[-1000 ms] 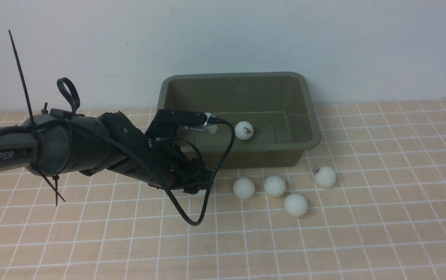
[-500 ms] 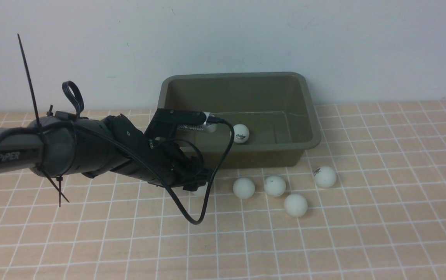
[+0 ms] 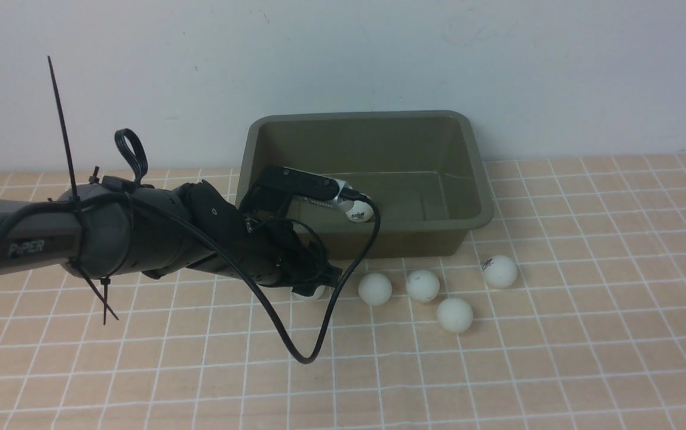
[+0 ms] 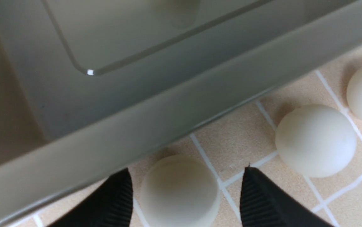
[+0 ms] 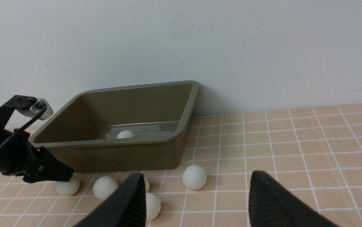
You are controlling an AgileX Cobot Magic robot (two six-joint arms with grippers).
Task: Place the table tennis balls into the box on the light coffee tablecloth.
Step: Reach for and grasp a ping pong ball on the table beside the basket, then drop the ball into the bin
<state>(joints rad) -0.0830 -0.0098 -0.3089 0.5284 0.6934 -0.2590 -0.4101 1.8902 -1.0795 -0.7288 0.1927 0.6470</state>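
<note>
The olive-green box (image 3: 479, 179) stands at the back of the light coffee tablecloth (image 3: 498, 370). One table tennis ball (image 3: 359, 211) lies inside it, by the near wall. Several white balls lie on the cloth in front of the box (image 3: 374, 289) (image 3: 422, 285) (image 3: 454, 315) (image 3: 499, 272). My left gripper (image 3: 318, 288) is low at the box's near wall, open, with one more ball (image 4: 179, 189) between its fingers (image 4: 263, 198); a gap shows beside that ball. My right gripper (image 5: 196, 174) is open and empty, out of the front view, above the cloth.
A pale wall runs right behind the box. The left arm's black cable (image 3: 295, 346) loops down over the cloth. The box rim (image 4: 168, 107) is close above the left fingertips. The neighbouring ball (image 4: 316, 140) lies just beside the left gripper.
My left arm has moved only slightly, with its fingers around the leftmost ball on the cloth. The ball inside the box has rolled left, toward the near wall.
</note>
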